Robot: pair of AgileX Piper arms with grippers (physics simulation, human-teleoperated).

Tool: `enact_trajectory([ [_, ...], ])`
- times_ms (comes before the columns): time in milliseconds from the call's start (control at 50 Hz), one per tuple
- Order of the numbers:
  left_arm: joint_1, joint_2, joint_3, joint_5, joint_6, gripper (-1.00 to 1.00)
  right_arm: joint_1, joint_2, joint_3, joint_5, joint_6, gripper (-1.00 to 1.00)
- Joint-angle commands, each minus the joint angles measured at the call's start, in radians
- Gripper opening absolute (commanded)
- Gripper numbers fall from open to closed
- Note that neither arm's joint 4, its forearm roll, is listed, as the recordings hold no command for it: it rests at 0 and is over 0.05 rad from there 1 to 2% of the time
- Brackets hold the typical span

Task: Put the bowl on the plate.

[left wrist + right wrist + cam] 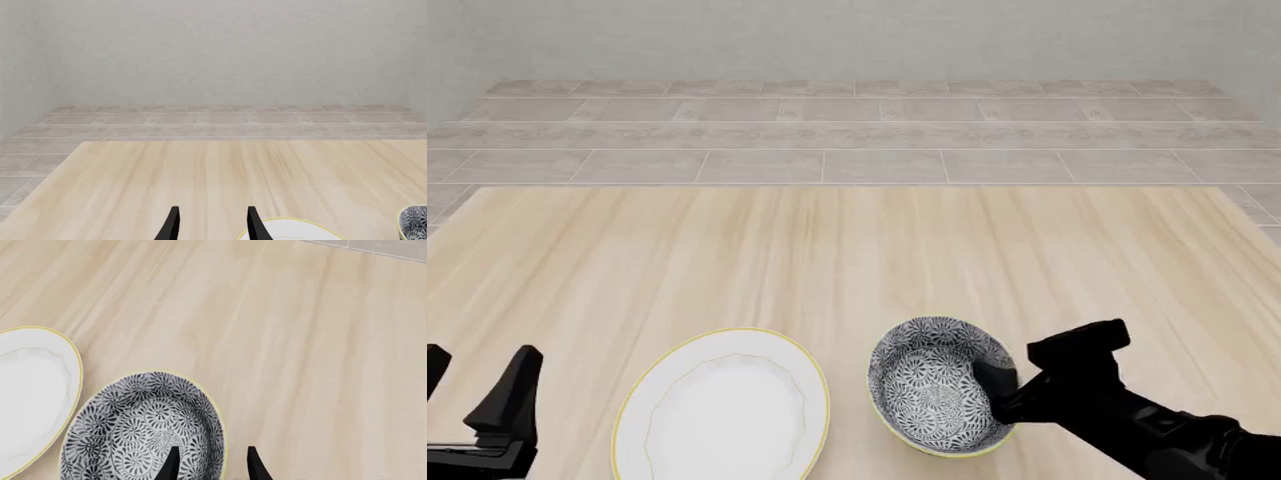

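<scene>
you are bringing the right gripper (998,388) over the bowl (941,385), lower centre of the front view, fingers straddling its right rim, parted, not yet closed. seat them deeper before pinching; the plate (723,415) is sitting just left.

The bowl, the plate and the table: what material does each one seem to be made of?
The bowl: probably glazed ceramic, with a printed grey-and-white floral pattern inside. The plate: likely white glazed ceramic with a thin yellow rim. The table: pale wood or wood-look laminate, with visible grain streaks.
</scene>
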Motion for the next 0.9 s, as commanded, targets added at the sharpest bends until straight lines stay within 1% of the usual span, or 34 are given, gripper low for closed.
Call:
enact_trajectory([
  [20,0.0,0.008,0.0,-0.006,0.0,1.0,-0.001,0.051,0.009,-0.043,0.006,1.0],
  [360,0.0,0.004,0.0,-0.003,0.0,1.0,0.007,0.074,0.014,-0.059,0.01,1.0],
  [640,0.001,0.006,0.0,-0.006,0.0,1.0,0.001,0.106,0.021,-0.091,0.009,1.0],
  [840,0.002,0.006,0.0,-0.007,0.001,1.0,0.003,0.114,0.019,-0.094,0.021,1.0],
  [860,0.002,0.008,0.0,-0.009,0.001,1.0,-0.004,0.106,0.018,-0.09,0.016,-1.0],
  [900,0.002,0.01,0.0,-0.011,0.001,1.0,-0.004,0.099,0.019,-0.085,0.017,-1.0],
])
